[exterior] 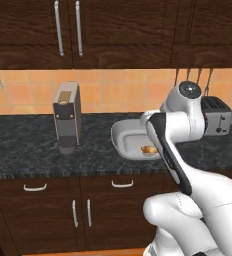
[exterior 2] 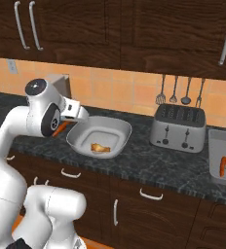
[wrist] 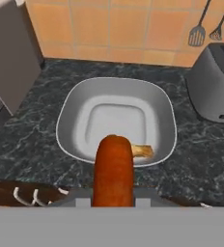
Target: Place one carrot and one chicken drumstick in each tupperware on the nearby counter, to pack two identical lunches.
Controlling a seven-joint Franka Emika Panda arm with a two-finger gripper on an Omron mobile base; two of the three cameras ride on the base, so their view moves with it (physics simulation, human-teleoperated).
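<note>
Orange carrot [wrist: 113, 169] clamped in gripper [wrist: 113, 195]; bowl [wrist: 70, 113] just ahead holds drumstick [wrist: 142, 151]. Early release risks carrot dropping short onto counter [wrist: 32, 144].

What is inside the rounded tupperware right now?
One drumstick lies on the floor of the rounded tupperware, near its front wall. No carrot is in it yet: the gripper holds a carrot just outside the rim, and in the hand view it covers part of the drumstick.
</note>
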